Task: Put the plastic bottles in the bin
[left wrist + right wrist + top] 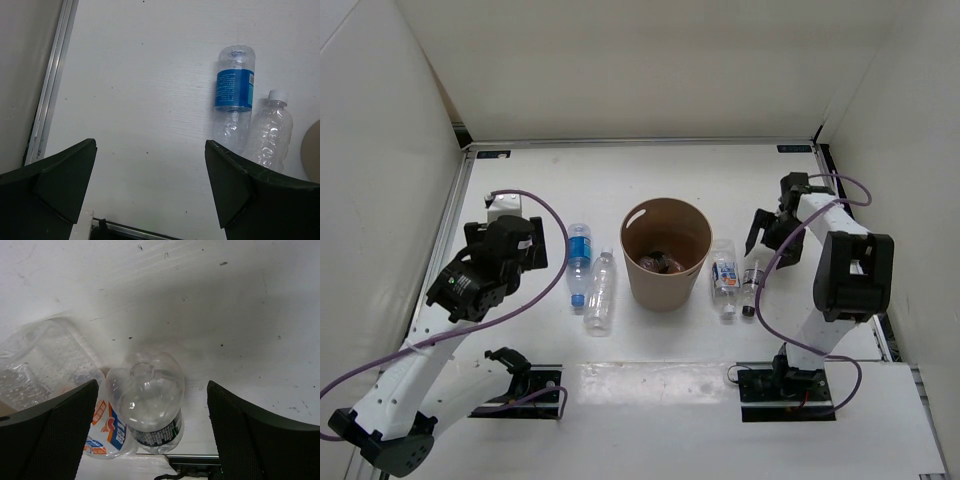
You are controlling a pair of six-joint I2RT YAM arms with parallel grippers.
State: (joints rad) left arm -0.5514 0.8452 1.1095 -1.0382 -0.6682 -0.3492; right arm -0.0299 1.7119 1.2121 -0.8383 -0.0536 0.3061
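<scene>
The white table [650, 180] fills most of the top view, and both arms reach in from the bottom corners; the left gripper [150, 145] hangs released at the left of that view, with only bare tabletop between its wide-spread fingers, so I judge it is merely waiting or lining up. The right gripper [152, 385] is also released and holds nothing; its jaws stand wide on either side of a bottle's base, which suggests it is poised there to close on that bottle.

The bin [666, 204] stands upright in the middle of the top view, its mouth open and within reach of both arms, presumably so either can drop into it; at the bottom lies something dark and glinting, apparently at least one bottle, though I cannot count them.

Four bottles lie flat on the table outside it. Just left of the bin, the blue-labelled bottle [579, 262] and the plain clear bottle [601, 292] lie side by side and touching. Just right of it are the orange-and-blue-labelled bottle [724, 272] and the dark-labelled bottle [750, 280], again pressed together; this closeness could make a clean grip on one alone awkward.
</scene>
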